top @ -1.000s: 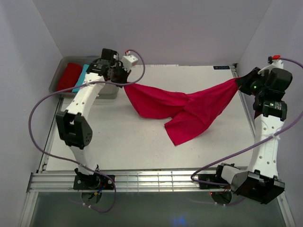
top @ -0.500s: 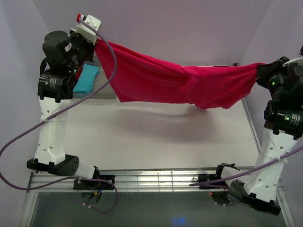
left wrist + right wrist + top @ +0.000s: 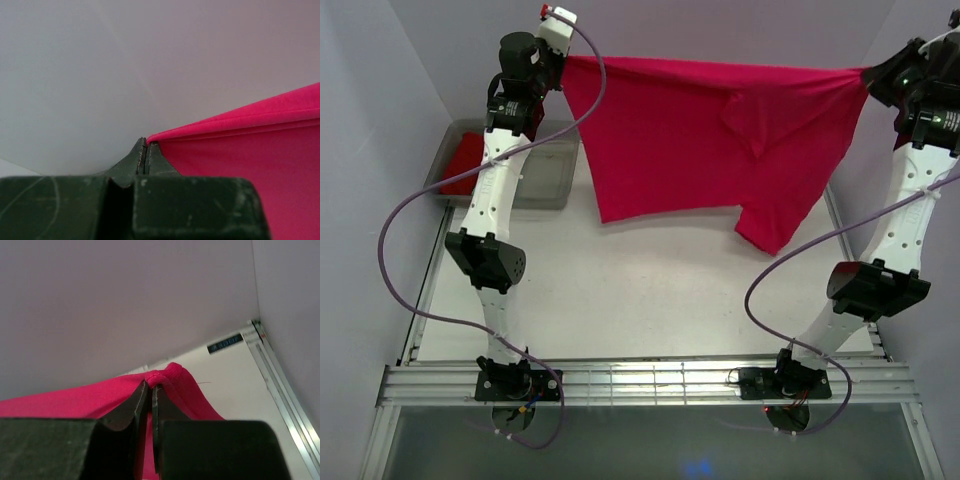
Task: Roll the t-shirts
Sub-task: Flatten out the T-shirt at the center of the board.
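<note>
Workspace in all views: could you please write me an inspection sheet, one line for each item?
Surface: white table, flat, no stains visible.
Job's things: pink t-shirt hangs spread between both hands; red t-shirt lies in the grey bin at the far left.
Clutter: nothing seen.
Hands: left hand shut on one top corner of the pink t-shirt; right hand shut on the opposite corner.
Cables: purple cable loops wide beside the left arm; second cable loops beside the right arm.
Surroundings: pale walls on three sides; metal rail along the near edge.
</note>
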